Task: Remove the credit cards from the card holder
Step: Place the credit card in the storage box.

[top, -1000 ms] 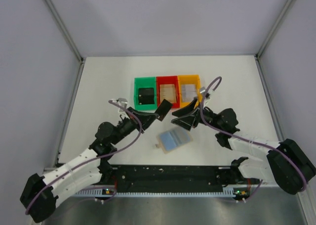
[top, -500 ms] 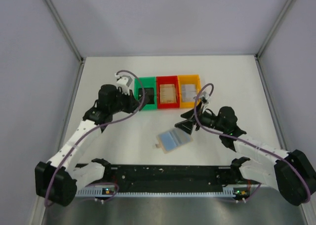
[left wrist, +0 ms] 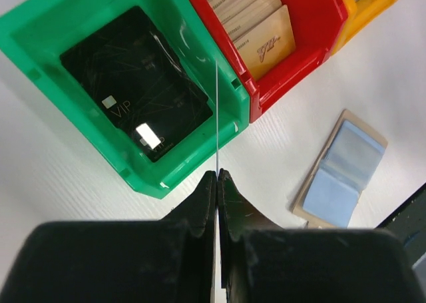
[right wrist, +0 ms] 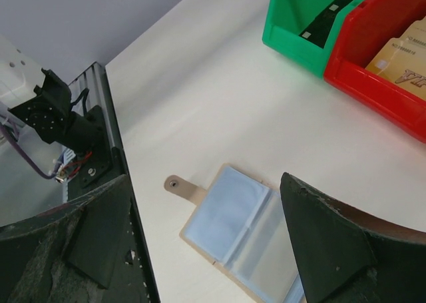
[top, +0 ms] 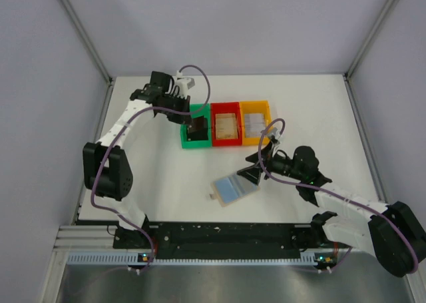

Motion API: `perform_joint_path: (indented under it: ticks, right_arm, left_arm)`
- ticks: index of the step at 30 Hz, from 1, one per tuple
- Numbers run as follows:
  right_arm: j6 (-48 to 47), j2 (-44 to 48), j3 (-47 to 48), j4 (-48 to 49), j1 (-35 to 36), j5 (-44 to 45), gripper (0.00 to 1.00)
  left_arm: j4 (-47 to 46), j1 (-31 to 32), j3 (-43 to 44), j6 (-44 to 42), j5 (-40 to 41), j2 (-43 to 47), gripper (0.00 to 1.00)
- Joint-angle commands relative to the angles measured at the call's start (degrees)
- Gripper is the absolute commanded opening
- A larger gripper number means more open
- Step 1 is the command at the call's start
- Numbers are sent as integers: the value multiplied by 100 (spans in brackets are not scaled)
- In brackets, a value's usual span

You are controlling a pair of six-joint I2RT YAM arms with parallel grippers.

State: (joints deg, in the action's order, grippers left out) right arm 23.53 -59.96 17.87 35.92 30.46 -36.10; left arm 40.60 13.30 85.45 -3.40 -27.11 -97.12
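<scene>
Left claw (left wrist: 217, 175) is closed on a thin card (left wrist: 216, 116), seen edge-on above the green bin (left wrist: 80, 8), well apart from the holder (top: 234, 189); a second ago it was held nearer. The holder is laid open beneath the right claw (right wrist: 203, 180), whose jaws are spread wider than before.

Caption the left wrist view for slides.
Jaws of the left gripper shut on an edge-on card above the green bin, which holds a black VIP card; card holder lies open nearby.
</scene>
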Motion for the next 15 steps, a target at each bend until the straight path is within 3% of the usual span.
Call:
perform_joint_path:
  ticks: [1, 15]
  right_arm:
    - [-147, 29, -55, 354, -66, -73, 92]
    - [-147, 2, -135, 451, -75, -99, 93]
  left_arm:
    - [739, -38, 419, -477, -374, -508, 0]
    - [800, -38, 1368, -873, -532, -1880, 0]
